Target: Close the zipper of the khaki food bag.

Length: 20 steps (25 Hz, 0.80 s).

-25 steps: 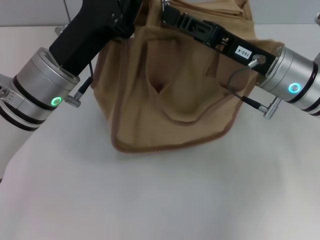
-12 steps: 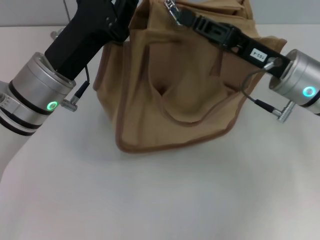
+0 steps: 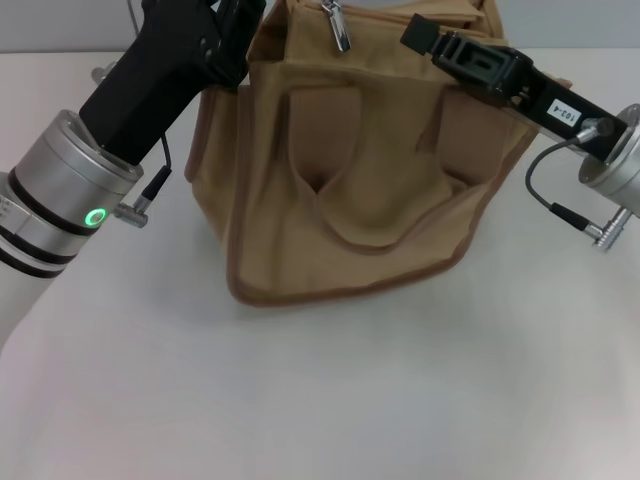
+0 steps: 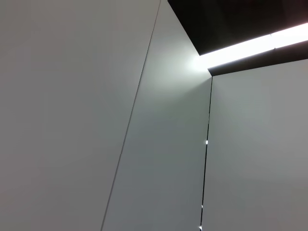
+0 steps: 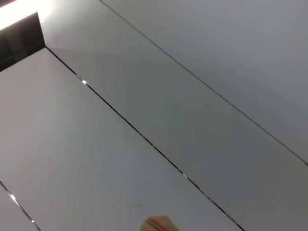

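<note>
Khaki food bag (image 3: pixel 350 190) stood on white surface (image 3: pixel 320 400), silver zipper (image 3: pixel 338 28) pull top centre. Left end effector (image 3: pixel 232 30) at bag's upper-left corner, right end effector (image 3: pixel 425 35) upper right; grip of either: cannot tell.

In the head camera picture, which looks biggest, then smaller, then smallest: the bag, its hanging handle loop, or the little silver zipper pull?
1. The khaki food bag, by far the largest.
2. The handle loop on its front.
3. The silver zipper pull at the top, smallest.

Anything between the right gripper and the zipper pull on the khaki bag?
Nothing visible. The silver pull hangs exposed at the khaki food bag top edge; the right gripper sits beside it with only open air between. The left gripper is at the bag's other corner.
</note>
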Tool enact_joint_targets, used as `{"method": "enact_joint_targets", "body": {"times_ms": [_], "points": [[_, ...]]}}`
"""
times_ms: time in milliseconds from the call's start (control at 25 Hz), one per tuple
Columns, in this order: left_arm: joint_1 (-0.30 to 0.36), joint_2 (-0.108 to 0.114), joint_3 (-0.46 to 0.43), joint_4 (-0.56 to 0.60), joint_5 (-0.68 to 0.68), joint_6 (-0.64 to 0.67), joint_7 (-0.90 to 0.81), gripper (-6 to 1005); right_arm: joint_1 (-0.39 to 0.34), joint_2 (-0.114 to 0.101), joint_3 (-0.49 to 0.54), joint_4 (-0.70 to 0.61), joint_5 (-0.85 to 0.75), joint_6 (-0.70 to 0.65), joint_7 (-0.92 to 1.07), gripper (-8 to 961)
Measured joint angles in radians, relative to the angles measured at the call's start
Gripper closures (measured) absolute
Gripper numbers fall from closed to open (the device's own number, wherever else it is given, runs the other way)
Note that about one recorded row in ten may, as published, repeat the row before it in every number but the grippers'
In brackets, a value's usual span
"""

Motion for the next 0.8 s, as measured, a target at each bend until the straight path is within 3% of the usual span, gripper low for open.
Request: {"method": "enact_joint_targets", "body": {"times_ms": [600,800], "points": [[-0.015,-0.001,0.004,-0.026,0.008,0.014,-0.001,941,0.026,0.004,-0.041,0.001,0.033,-0.056,-0.128,784],[-0.020,-0.001,0.007,-0.027,0.008,0.009,0.000,941,0.055,0.005,-0.063,0.007,0.033,-0.026,-0.131,542]]}}
